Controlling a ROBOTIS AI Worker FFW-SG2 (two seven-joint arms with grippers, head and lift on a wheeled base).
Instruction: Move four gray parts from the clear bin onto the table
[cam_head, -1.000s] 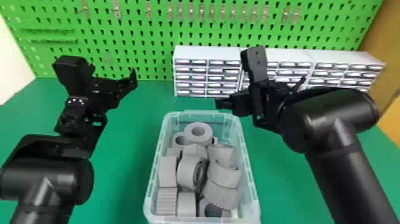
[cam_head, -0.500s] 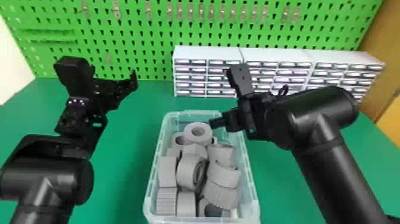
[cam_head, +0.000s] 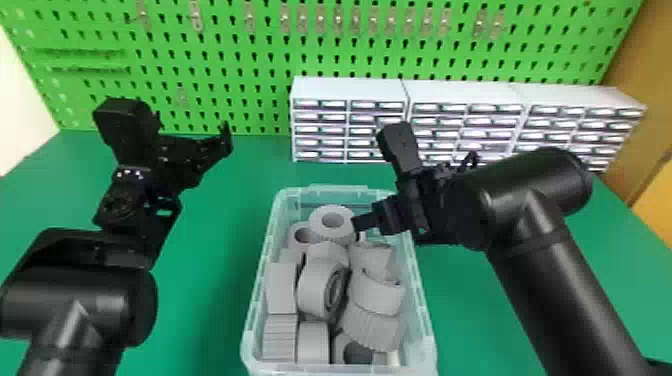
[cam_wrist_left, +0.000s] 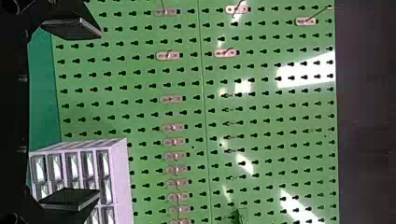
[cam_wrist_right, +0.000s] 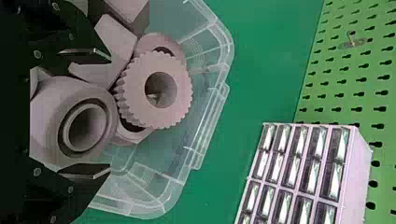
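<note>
At the left, the left gripper (cam_head: 220, 142) hangs over the green table (cam_head: 210, 250), well apart from the clear bin, its two fingers spread wide with nothing between them. Behind it rises a green pegboard (cam_head: 225, 57) with small metal hooks.

Next comes the clear bin (cam_head: 335, 190), standing on the table and heaped with gray parts. A ridged block (cam_head: 280, 337) lies along its left wall; a ring tipped on its side (cam_head: 311, 295) sits near the middle, and a flat-lying ring (cam_head: 320, 229) rests on others towards the far end. Along the right, a curved piece (cam_head: 382, 296) overlaps a toothed part (cam_head: 375, 327). The pieces crowd one another, and the bin's walls stand between them and the table.

The right gripper (cam_head: 357, 224) reaches in over the right wall, fingers wide apart and holding nothing, near the flat-lying ring. Its body partly blocks the white drawer units (cam_head: 350, 87) behind.
</note>
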